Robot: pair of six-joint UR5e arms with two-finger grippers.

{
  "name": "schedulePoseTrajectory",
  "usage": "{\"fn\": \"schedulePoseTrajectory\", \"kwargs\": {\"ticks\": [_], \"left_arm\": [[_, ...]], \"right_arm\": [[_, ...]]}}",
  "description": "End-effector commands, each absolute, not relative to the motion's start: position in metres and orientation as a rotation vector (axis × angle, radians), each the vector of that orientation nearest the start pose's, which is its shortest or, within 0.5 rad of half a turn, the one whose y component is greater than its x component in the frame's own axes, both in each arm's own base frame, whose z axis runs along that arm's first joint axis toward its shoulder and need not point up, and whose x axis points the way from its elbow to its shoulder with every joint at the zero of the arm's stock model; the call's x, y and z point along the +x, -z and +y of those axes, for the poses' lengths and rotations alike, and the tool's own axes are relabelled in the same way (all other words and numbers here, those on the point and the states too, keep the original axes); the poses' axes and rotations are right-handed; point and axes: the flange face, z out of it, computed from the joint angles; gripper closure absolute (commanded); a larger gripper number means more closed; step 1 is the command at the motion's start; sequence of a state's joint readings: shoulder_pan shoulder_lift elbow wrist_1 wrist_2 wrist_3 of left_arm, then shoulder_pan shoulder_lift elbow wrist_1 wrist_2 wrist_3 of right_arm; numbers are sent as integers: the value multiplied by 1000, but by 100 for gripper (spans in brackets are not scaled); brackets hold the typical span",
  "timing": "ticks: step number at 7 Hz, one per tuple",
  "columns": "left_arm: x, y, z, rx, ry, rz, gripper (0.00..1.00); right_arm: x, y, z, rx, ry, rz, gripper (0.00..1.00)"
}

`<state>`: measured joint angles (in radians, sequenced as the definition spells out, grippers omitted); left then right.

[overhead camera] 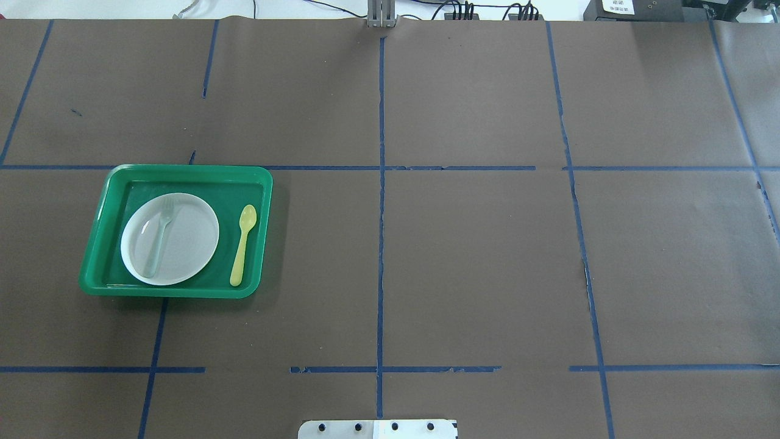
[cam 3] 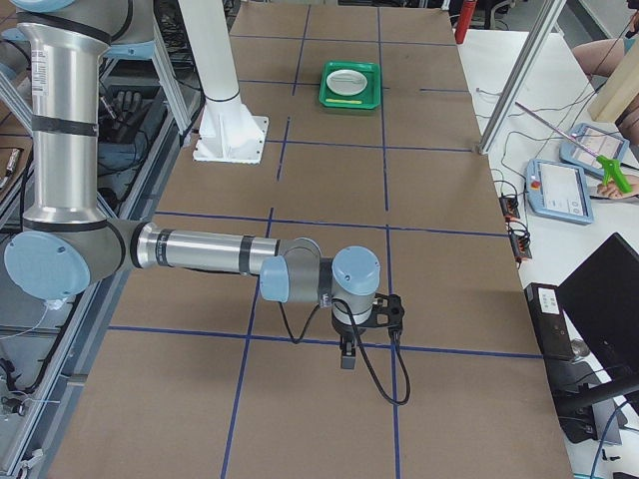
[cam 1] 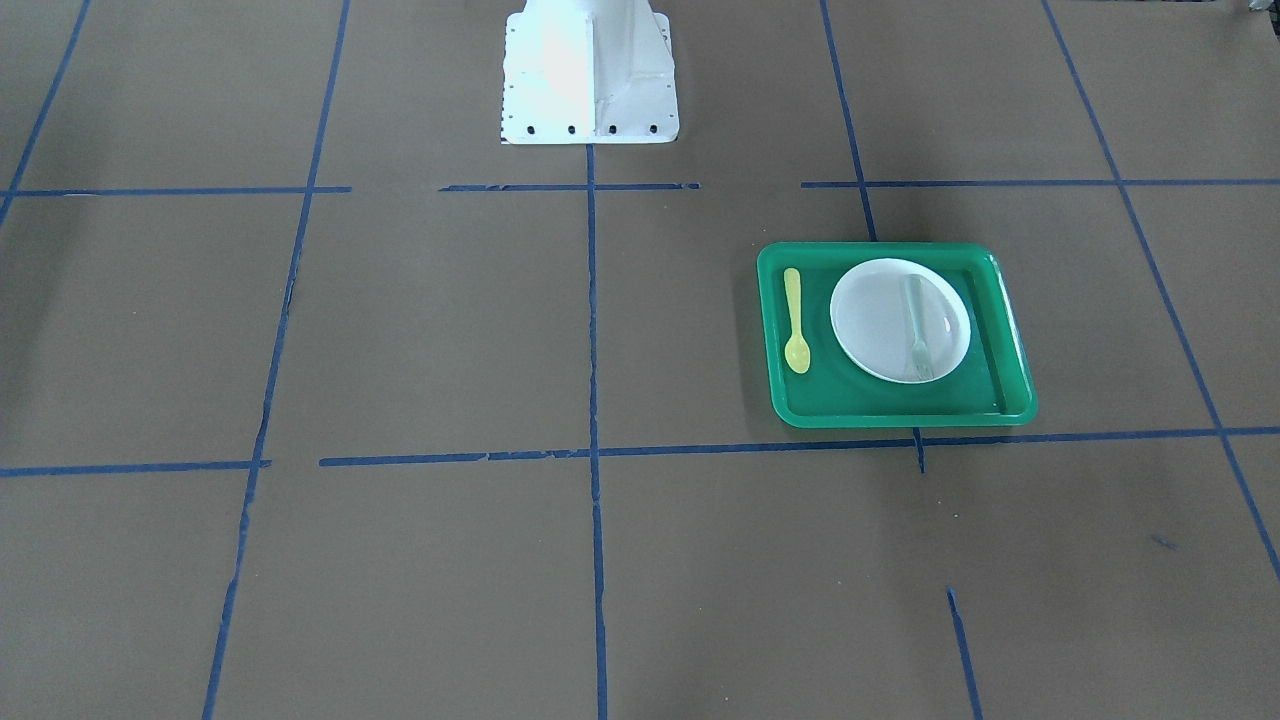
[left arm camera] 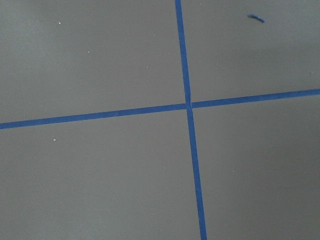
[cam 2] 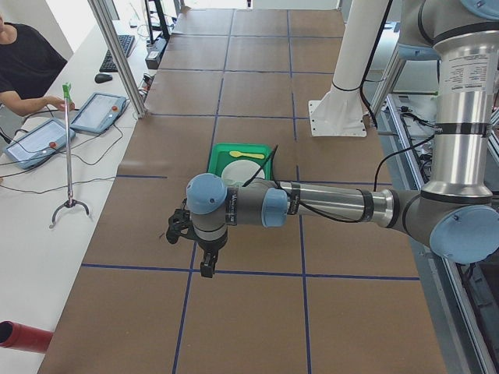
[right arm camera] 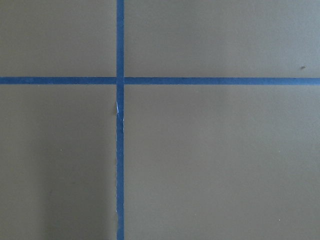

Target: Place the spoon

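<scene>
Spotting the yellow spoon (overhead camera: 242, 247) lying flat in the green tray (overhead camera: 183, 169), just right of the white plate (overhead camera: 189, 238), long axis running near to far, bowl at the far end. Hanging over bare tabletop (overhead camera: 475, 262) with the spoon off to its right: the left end effector (cam 2: 205, 265), the nearer one, the right end effector (cam 3: 346, 357) being well apart. Failing to tell whether either's fingers are apart or together.

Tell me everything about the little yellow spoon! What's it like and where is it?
The yellow spoon looks like smooth plastic, all one piece: a small oval bowl and a slim, straight handle. It lies flat on the floor of the green tray, on the robot's left side, bowl end pointing away from the robot. It sits beside the white plate, a gap between them. Nothing grips it.
</scene>
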<state>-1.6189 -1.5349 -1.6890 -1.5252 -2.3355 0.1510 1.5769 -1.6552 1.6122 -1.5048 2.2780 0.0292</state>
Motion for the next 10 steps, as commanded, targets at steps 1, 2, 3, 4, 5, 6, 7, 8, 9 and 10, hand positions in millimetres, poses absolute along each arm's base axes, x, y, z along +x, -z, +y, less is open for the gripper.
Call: {"fn": "schedulePoseTrajectory", "kwargs": {"ticks": [1,2,3,4,5,6,7,8,9,10], "left_arm": [[-85,-639,-463,80,-135,768,0],[-85,-642,-463,72,-131,769,0],[-84,-651,-466,54,-121,766,0],[-84,-650,-469,53,-120,771,0],[-84,-647,-470,58,-123,772,0],[-84,-649,-470,54,-123,771,0],[-84,-651,-467,50,-122,771,0],[-85,-651,-464,43,-119,772,0],[-85,-649,-468,44,-119,772,0],[-85,-648,-469,47,-121,772,0]], "right_arm": [[71,-677,-457,12,-26,-707,0],[72,-678,-456,11,-27,-706,0],[71,-677,-456,12,-26,-707,0],[71,-677,-457,12,-26,-707,0],[71,-676,-457,14,-26,-707,0],[71,-677,-456,12,-26,-707,0],[71,-676,-457,14,-26,-707,0],[71,-677,-456,12,-26,-707,0],[71,-677,-456,12,-26,-707,0],[72,-676,-457,14,-26,-706,0]]}}
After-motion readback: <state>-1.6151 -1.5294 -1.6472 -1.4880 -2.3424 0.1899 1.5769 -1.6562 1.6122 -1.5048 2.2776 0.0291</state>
